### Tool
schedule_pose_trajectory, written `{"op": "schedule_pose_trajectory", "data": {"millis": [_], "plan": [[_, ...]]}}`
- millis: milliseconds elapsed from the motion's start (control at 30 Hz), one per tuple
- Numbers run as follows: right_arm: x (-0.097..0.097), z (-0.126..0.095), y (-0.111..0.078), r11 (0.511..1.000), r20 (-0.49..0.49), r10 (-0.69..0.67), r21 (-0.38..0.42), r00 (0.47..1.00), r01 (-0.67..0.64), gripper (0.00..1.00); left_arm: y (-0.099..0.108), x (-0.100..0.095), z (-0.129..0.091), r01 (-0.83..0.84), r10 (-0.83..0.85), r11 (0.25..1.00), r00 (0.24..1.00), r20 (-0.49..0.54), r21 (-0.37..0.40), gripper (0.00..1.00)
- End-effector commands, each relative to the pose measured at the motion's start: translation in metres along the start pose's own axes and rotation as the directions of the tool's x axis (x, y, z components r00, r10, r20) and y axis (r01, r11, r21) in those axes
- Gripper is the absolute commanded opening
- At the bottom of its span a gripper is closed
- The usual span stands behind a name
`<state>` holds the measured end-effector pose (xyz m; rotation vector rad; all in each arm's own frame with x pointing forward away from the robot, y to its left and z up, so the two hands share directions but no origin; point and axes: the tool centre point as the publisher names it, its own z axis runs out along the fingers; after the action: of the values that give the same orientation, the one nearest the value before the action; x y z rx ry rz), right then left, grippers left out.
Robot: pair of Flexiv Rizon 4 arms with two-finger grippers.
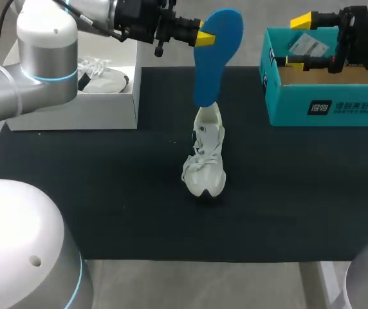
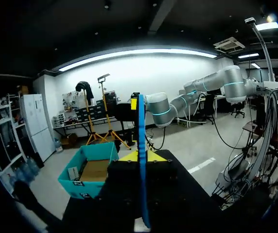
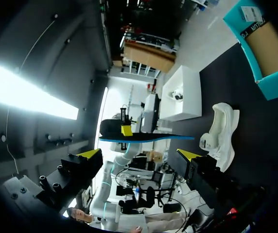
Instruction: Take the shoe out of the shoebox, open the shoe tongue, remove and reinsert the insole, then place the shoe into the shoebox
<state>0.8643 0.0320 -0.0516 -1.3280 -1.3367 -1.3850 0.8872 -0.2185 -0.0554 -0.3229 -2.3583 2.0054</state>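
Observation:
A blue insole (image 1: 217,51) hangs in the air above the white shoe (image 1: 206,158), and my left gripper (image 1: 204,37) is shut on its edge. The shoe stands on the black mat (image 1: 94,193) near the middle, toe toward the front. In the left wrist view the insole (image 2: 141,160) shows edge-on between the yellow tips of my left gripper (image 2: 140,156). My right gripper (image 1: 298,42) hovers open over the teal shoebox (image 1: 325,96) with nothing in it. Its wrist view shows the insole (image 3: 146,138) ahead of my right gripper (image 3: 139,155), clear of the shoe (image 3: 221,128).
A white box (image 1: 74,106) with another white shoe (image 1: 103,80) on it stands at the back left. The teal shoebox (image 3: 265,48) holds a paper tag (image 1: 307,44) and sits at the mat's back right corner.

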Motion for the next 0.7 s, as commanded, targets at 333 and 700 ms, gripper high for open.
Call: {"op": "schedule_pose_trajectory", "data": {"millis": [333,700], "plan": [[0.000,0.001,0.001,1.000,0.001,0.001,0.000,1.000,-0.001,1.00,-0.025,0.007,-0.002,0.965,-0.818,0.263,0.235,-0.525,0.023,0.00],[0.000,0.001,0.001,1.000,0.001,0.001,0.000,1.000,-0.001,1.00,-0.025,0.007,-0.003,0.995,-0.781,-0.065,-0.094,-0.618,-0.070,0.00]]}}
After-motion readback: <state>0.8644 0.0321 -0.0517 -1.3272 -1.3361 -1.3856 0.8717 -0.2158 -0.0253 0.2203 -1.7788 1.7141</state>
